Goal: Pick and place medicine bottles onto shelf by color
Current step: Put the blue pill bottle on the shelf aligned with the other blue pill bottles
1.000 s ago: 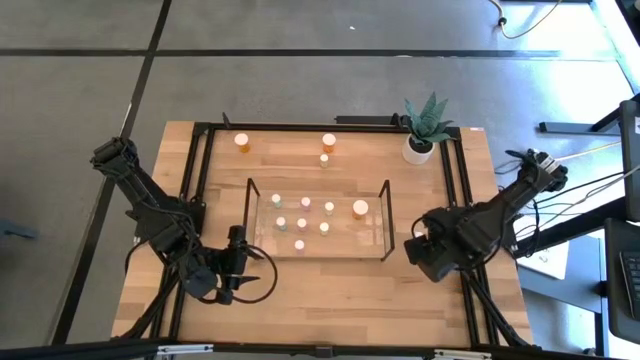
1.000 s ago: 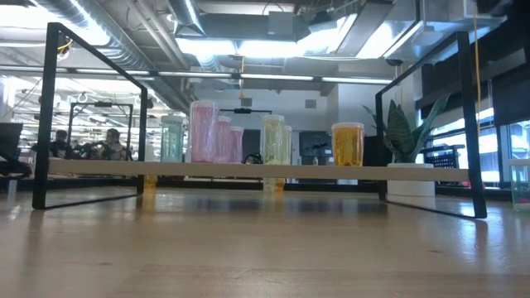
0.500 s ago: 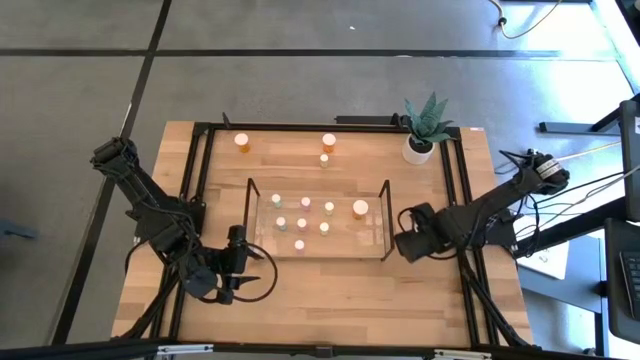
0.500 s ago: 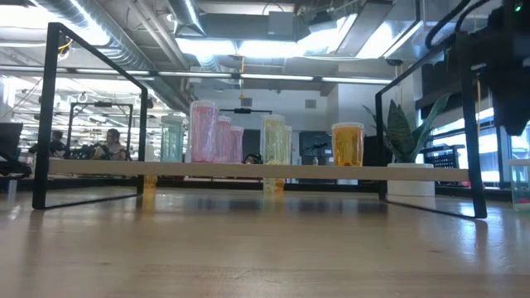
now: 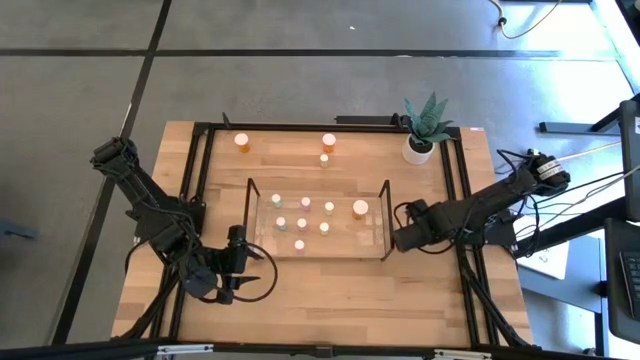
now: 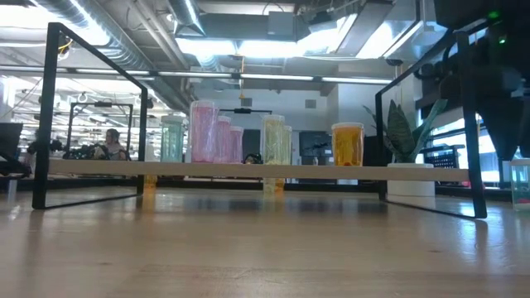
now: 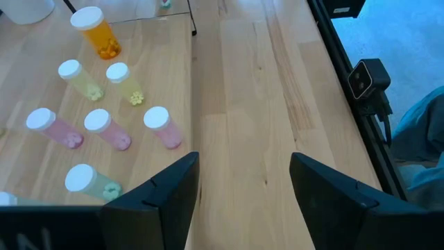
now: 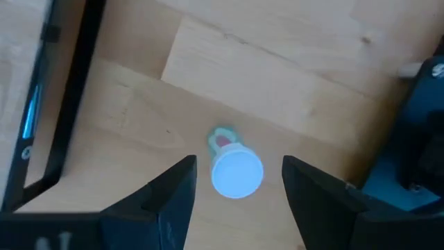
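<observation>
1. Grey floor is surrounding the pale wooden worktop [image 5: 330, 300] in the high view; the clear acrylic shelf with thin black frame ends [image 5: 318, 220] is sitting mid-worktop. The right hand [image 5: 405, 238] is hovering just off the shelf's right end, while the left hand [image 5: 236, 262] is waiting near its left front corner.

2. Looking level in the low view, pink, greenish and orange bottles are standing upright on the shelf board [image 6: 248, 170]; the right arm is looming dark at the picture's right edge.

3. Past the left hand's spread fingers [image 7: 156, 201], white-capped bottles [image 7: 104, 128] are standing on the shelf, none gripped.

4. Between the right hand's spread fingers [image 8: 156, 201], a small white-capped teal-tinted medicine bottle [image 8: 234, 169] is standing upright on the worktop directly below, its axis vertical. The right arm is clearly nearer; a straight descent looks sufficient.
</observation>
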{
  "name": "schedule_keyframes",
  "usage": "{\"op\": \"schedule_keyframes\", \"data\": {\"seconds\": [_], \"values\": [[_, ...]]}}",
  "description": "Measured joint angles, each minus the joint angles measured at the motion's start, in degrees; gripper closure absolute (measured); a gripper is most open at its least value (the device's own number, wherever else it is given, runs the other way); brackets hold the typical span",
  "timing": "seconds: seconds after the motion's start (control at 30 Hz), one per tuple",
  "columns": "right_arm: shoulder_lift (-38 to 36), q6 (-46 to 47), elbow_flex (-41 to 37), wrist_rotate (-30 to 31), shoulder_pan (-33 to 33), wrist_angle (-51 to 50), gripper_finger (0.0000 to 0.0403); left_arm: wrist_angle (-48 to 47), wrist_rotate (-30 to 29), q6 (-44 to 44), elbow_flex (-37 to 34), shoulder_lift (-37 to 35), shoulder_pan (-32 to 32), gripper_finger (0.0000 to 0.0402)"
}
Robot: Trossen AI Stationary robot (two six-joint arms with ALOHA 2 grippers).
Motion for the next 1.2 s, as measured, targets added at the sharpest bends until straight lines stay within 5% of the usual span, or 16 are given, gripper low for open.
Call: {"op": "schedule_keyframes", "data": {"seconds": [0.8,1.2], "values": [[4.1,-1.1,-0.2,-2.0,-1.4,1.1,0.0188,0.0,0.0,-0.2,0.0,0.0,0.0,0.0182],[4.2,-1.3,-0.2,-2.0,-1.4,0.9,0.0236,0.0,0.0,-0.3,0.0,0.0,0.0,0.0182]]}}
